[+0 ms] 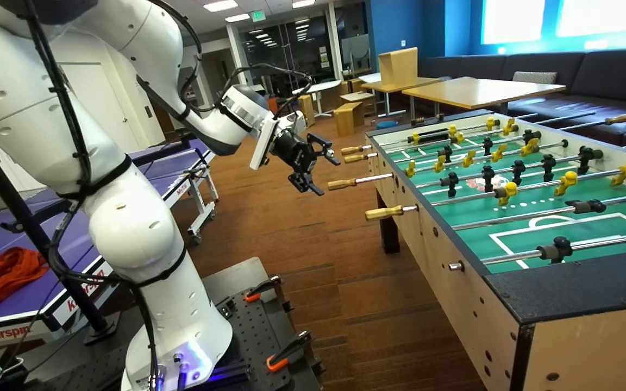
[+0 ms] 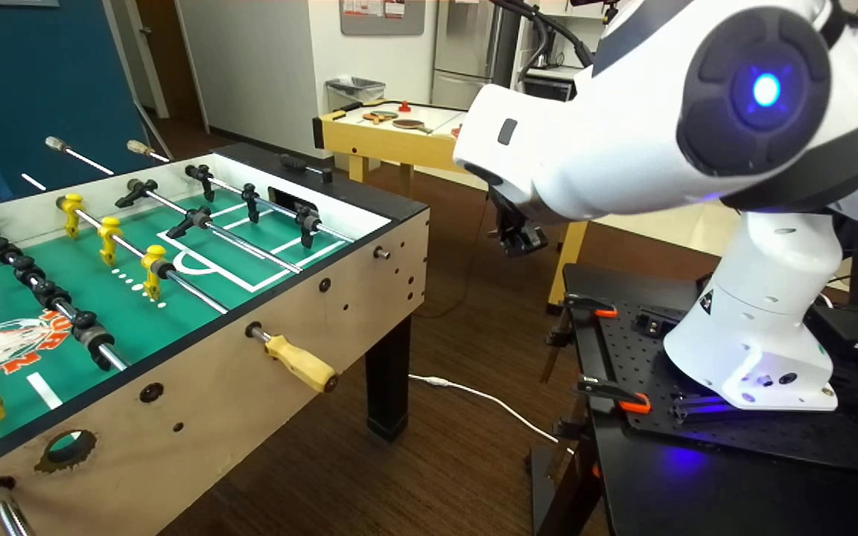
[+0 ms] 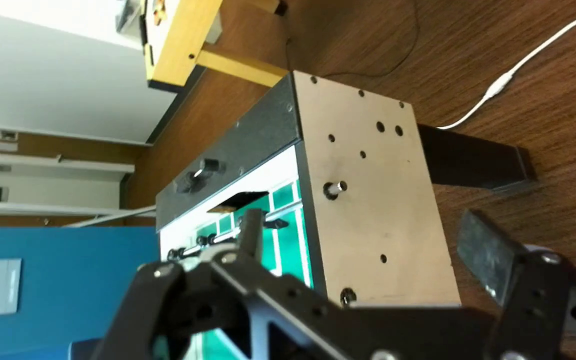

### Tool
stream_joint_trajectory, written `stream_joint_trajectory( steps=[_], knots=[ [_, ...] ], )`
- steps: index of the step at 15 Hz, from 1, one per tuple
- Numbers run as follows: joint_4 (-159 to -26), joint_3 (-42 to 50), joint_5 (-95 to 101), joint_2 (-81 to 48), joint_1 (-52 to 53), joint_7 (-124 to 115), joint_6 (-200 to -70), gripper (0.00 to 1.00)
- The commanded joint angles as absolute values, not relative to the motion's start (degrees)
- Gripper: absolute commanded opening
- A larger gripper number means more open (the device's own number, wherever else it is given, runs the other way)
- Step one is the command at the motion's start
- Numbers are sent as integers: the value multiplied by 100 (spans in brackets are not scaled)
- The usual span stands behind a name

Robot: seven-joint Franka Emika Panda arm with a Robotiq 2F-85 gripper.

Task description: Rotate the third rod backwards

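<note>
The foosball table (image 1: 454, 298) shows in every view. Counting from the near end, the third rod (image 1: 536, 186) carries yellow players and ends in a pale wooden handle (image 1: 385, 212). The same rod (image 2: 198, 292) and handle (image 2: 301, 362) show in an exterior view. The handle is hidden in the wrist view. My gripper (image 1: 328, 176) is open and empty, in the air beside the table and apart from the handles. It is partly hidden by the arm in an exterior view (image 2: 522, 237). In the wrist view, the gripper's spread fingers (image 3: 368, 240) have the table's wooden side (image 3: 393, 215) beyond them.
A bare metal rod end (image 1: 456, 266) sticks out near the table corner. Several more handles (image 1: 342, 184) stick out farther along the side. A purple ping-pong table (image 1: 82, 233) stands behind the arm. Orange-tipped clamps (image 1: 286, 355) grip the robot's base. A white cable (image 2: 503, 406) lies on the floor.
</note>
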State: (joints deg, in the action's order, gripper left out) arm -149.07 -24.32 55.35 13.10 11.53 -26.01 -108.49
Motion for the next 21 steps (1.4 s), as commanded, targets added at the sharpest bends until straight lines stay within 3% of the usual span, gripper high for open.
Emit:
stream_joint_trajectory(
  steps=[1, 10, 11, 17, 21],
  knots=[
    [-14844, -2417, 6806, 502, 1409, -3007, -10746, 100],
    [-14755, -2199, 9734, -1375, 1878, -3056, -9917, 100],
    [-14881, -2201, 9414, -993, 1743, -3020, -10355, 100],
    [-14774, -2236, 9640, -1384, 1835, -3023, -10037, 100],
    [-14347, -2152, 10287, -2350, 2055, -2269, -9399, 100]
  ],
)
